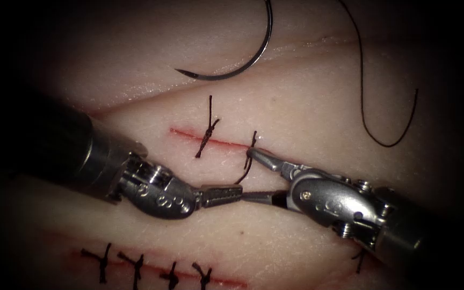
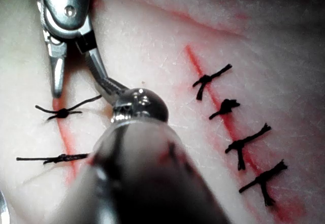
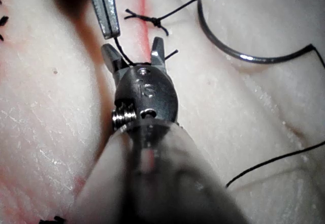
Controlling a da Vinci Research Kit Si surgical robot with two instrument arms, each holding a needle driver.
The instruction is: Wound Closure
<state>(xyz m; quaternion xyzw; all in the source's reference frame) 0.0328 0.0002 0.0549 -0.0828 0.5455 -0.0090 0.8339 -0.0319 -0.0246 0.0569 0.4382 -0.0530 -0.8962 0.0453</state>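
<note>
In the endoscope view, the left tool had its jaws closed on a cut end of thread that curved up to the second knot on the cut. The right tool was spread open, one jaw touching that knot, the other pointing at the left tool's tip. The curved needle lay free on the tissue, well beyond both tools and not in it, its thread looping nearby.

In the left wrist view, the right tool stood parted just ahead of the left tool.

In the right wrist view, the right tool gaped around the thread end, the left tool clamped just ahead.
</note>
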